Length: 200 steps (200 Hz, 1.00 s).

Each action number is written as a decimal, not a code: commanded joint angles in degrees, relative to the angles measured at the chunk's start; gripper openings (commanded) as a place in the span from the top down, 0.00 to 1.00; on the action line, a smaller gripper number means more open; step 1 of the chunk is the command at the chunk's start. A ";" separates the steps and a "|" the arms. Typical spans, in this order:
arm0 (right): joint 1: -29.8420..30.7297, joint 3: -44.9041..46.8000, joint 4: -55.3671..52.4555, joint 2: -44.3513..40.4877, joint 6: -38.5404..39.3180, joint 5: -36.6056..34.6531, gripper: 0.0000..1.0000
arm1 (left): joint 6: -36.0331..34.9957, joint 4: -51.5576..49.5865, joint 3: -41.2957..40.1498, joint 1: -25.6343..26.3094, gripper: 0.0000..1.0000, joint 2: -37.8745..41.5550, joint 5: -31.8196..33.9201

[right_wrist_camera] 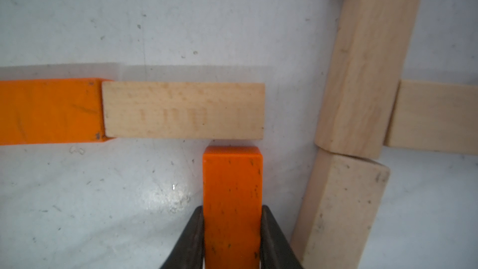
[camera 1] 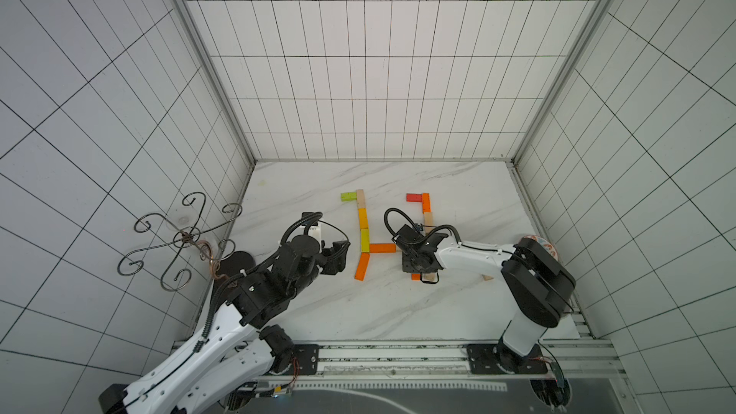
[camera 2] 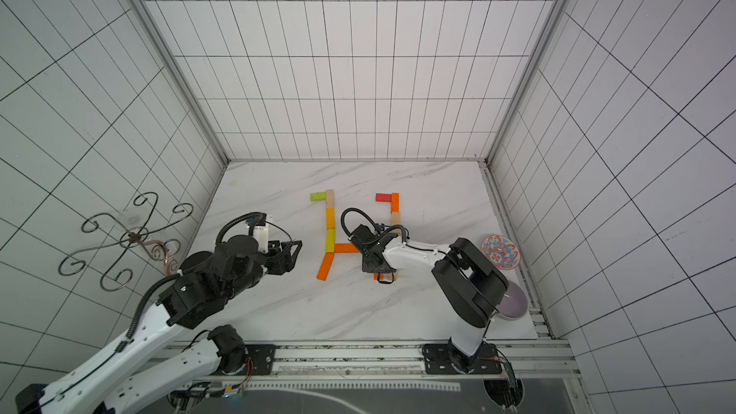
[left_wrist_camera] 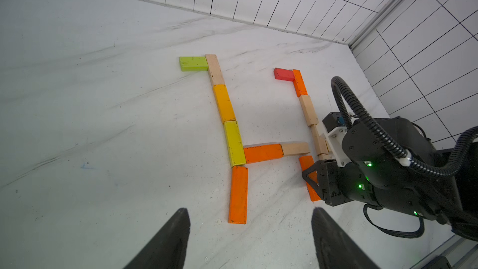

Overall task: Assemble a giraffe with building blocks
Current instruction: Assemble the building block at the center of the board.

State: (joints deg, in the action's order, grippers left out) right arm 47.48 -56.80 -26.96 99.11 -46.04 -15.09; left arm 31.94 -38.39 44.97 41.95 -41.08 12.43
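Observation:
A flat block figure lies mid-table: green block (camera 1: 348, 195), wooden and yellow neck blocks (camera 1: 363, 229), orange body block (camera 1: 382, 248), and a slanted orange leg (camera 1: 362, 266). In the right wrist view a wooden body block (right_wrist_camera: 183, 111) continues the orange one. My right gripper (right_wrist_camera: 232, 209) is shut on an orange block (right_wrist_camera: 232, 177) lying on the table. That block's far end sits just short of the wooden body block's outer end. My left gripper (left_wrist_camera: 249, 212) hangs open and empty, left of the figure and near the orange leg (left_wrist_camera: 238, 195).
A second block figure stands to the right: red block (camera 1: 414, 197), orange block (camera 1: 426, 201), and wooden blocks (right_wrist_camera: 362, 73) close beside the held block. A patterned plate (camera 2: 500, 252) and a purple bowl (camera 2: 515, 304) sit at the right edge. A metal scroll stand (camera 1: 183, 236) is at the left wall.

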 commanded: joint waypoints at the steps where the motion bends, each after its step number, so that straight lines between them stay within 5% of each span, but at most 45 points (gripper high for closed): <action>1: -0.37 -5.38 -1.34 0.82 -0.72 0.06 0.66 | 0.13 -0.10 1.21 0.11 0.26 0.65 1.01; 200: 0.51 -7.36 -2.20 1.26 -0.72 -0.80 0.56 | -0.13 -0.37 1.06 0.14 0.26 0.66 1.39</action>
State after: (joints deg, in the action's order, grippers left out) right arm 47.68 -58.78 -27.42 99.77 -46.06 -15.11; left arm 31.92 -38.46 44.97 41.95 -40.99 12.64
